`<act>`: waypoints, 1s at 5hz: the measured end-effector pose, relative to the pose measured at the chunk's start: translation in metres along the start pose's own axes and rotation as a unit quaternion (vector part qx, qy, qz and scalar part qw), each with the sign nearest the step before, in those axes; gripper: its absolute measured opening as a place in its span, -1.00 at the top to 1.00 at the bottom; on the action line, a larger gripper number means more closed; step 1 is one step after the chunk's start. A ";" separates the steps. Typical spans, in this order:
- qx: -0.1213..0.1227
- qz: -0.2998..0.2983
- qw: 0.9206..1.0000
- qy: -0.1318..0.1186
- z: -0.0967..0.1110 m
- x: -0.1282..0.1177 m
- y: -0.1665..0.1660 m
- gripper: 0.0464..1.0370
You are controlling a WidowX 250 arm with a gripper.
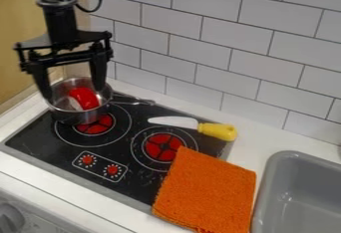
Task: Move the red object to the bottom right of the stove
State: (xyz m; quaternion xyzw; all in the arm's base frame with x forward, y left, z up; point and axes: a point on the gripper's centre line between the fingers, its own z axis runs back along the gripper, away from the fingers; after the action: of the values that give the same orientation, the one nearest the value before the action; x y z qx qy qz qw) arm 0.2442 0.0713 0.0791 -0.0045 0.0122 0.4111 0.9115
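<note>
My gripper (75,93) hangs over the metal pot at the upper left, its two fingers spread wide, one near each side of the rim. Inside the pot (79,115) lies the red object (83,98), below and between the fingers, with a pale part at its left side. The pot stands on the rear left burner of the black stove (136,179), its handle pointing right.
A knife (216,131) with a yellow handle lies across the stove's back right edge. An orange cloth (208,192) covers the stove's right front corner and some counter. The grey sink (299,189) is at the right, the tiled wall (200,48) behind.
</note>
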 end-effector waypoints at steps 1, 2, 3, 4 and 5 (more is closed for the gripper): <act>-0.001 0.075 0.997 -0.014 -0.012 0.026 -0.013 -0.93; -0.002 0.129 0.991 -0.033 -0.023 0.046 -0.021 -0.92; 0.008 0.147 0.989 -0.021 -0.038 0.056 -0.027 -0.92; 0.013 0.172 0.985 -0.024 -0.043 0.061 -0.023 -0.93; 0.012 0.190 0.981 -0.025 -0.046 0.066 -0.018 -0.93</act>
State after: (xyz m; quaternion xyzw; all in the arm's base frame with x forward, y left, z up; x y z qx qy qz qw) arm 0.3006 0.1083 0.0314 0.0186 -0.0050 0.5762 0.8171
